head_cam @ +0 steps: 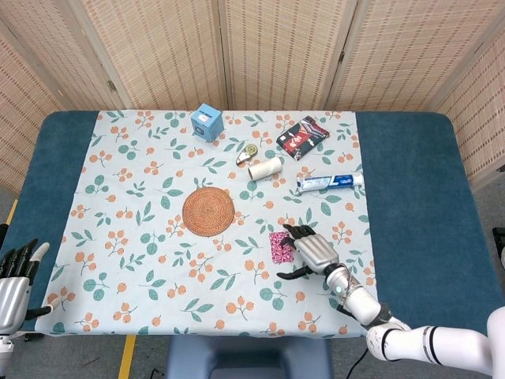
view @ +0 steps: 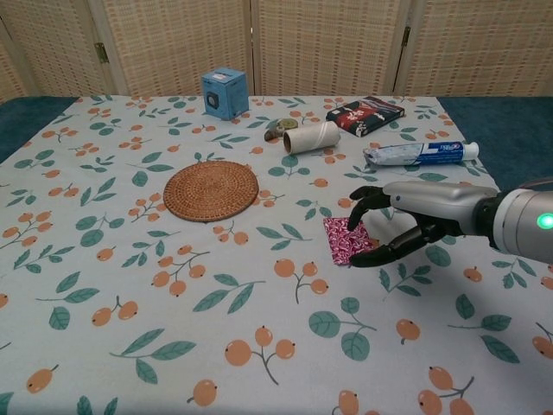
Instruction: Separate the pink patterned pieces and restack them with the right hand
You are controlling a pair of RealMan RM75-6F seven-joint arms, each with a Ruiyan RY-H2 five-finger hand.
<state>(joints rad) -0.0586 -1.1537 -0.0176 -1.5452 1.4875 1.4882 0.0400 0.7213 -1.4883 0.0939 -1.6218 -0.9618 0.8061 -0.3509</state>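
Reaching over the flowered cloth (head_cam: pixel 142 213), our right hand (head_cam: pixel 313 251) spreads its fingers (view: pixel 367 201) above the right edge of the pink patterned pieces (view: pixel 344 239), gripping nothing; from the chest view the thumb lies low along the near right corner of the stack, though we cannot tell whether it touches. The pieces lie flat in one stack on the cloth, near the middle of the table (head_cam: pixel 418 197), at about four o'clock from the round woven mat (head_cam: pixel 209 211). Our left hand (head_cam: pixel 14 283) waits at the table's near left corner, at about eight o'clock from the mat, fingers straight and apart, holding nothing.

Toward twelve o'clock from the stack we see a cardboard roll (head_cam: pixel 265 167) on its side, with a small round tape measure (head_cam: pixel 248 151) just beside it. A toothpaste tube (head_cam: pixel 330 181) lies at about one o'clock from the stack, well apart from it. A dark red packet (head_cam: pixel 303 137) sits beyond the roll, and a blue box (head_cam: pixel 207 122) stands at the far edge of the cloth, at about twelve o'clock from the mat.
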